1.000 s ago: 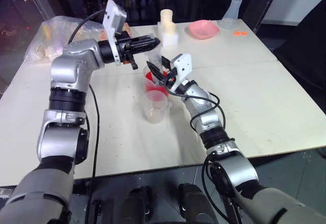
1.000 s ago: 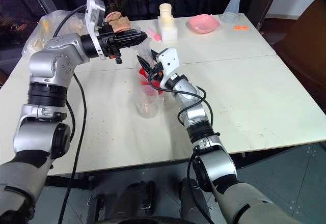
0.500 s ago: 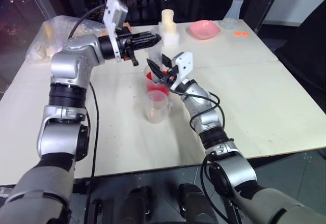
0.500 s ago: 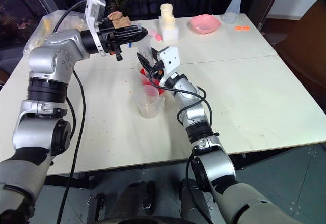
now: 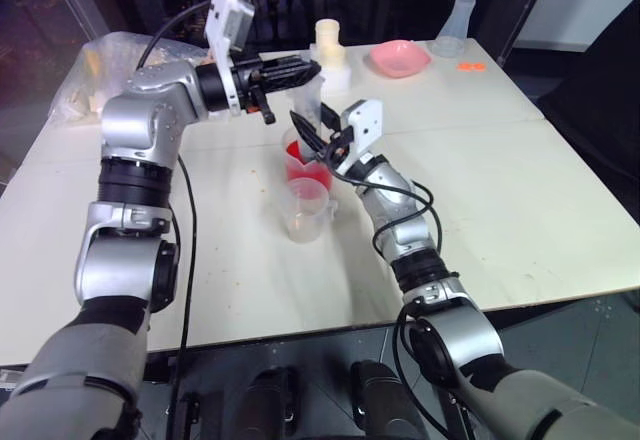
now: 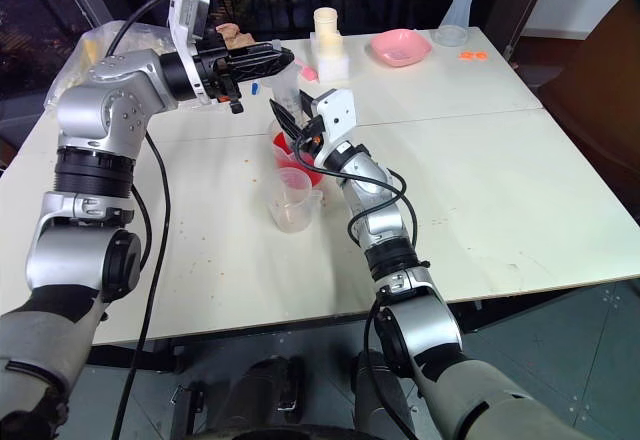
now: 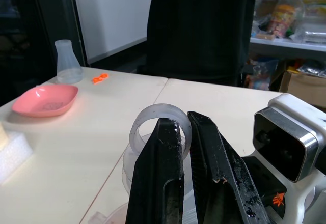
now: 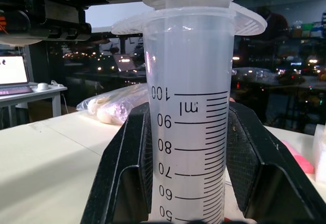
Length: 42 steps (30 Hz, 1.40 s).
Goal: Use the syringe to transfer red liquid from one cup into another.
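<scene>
The clear syringe stands upright with its lower end in the wider spouted beaker, which holds red liquid. My right gripper is shut on the syringe's barrel, one black finger on each side of the printed scale. From the left, my left gripper reaches in level and is shut on the white plunger's ring-shaped top above the barrel. The smaller handled cup stands just in front of the beaker, with a pale trace at its bottom. The syringe's tip is hidden.
At the table's far side are a pink bowl, a clear conical flask, a white foam block with a cream object on it and small orange bits. A plastic bag lies at the far left.
</scene>
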Motion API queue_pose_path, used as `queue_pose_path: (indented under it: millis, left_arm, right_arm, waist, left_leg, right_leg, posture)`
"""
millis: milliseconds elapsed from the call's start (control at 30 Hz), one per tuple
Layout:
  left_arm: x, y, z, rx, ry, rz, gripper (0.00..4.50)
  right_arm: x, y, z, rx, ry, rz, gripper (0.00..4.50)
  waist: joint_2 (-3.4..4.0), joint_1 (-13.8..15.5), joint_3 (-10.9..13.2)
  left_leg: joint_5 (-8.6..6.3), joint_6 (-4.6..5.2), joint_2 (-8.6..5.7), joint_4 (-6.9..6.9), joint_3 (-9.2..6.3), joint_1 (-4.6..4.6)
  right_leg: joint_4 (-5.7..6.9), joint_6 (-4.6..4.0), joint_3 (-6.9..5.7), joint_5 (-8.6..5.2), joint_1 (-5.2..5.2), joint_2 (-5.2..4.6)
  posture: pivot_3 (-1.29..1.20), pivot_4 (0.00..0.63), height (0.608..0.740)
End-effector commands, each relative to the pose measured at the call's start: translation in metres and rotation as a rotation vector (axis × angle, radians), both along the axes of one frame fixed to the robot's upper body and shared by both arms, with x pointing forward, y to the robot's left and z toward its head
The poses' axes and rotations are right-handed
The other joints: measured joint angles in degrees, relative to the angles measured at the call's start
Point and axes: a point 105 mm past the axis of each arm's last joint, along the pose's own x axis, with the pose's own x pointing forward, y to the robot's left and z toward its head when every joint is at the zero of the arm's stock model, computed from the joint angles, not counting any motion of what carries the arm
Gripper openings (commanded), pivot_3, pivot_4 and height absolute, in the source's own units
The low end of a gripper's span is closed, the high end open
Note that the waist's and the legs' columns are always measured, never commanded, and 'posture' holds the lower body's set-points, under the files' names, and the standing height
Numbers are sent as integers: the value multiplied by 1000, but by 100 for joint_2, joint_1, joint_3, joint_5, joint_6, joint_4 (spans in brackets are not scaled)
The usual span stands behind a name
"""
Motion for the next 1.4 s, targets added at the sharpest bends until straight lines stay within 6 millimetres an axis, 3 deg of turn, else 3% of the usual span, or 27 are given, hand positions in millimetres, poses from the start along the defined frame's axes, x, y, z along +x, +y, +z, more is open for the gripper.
queue_pose_path:
  millis: [33,733,1400]
  left_arm:
    - [-15,-2,53,-84,-159,-18,15]
    - [-19,5,77,-109,-203,1,15]
    - [-14,8,74,-116,-189,14,15]
  right_arm:
    - [-8,23,-16,-43,32,74,1345]
    - [-8,25,-28,-59,57,83,1345]
    - [-9,24,-27,-57,54,83,1345]
  waist:
    - [0,0,0]
    - [0,0,0]
    - [0,0,0]
  left_leg:
    - [0,0,0,0,0,0]
    - [0,0,0,0,0,2]
    - [0,0,0,0,0,2]
  right_leg:
    - [0,0,0,0,0,0]
    - [-1,0,0,0,2,0]
    - [0,0,0,0,2,0]
  posture:
    - [0,150,740]
    - [0,150,740]
    - [0,150,740]
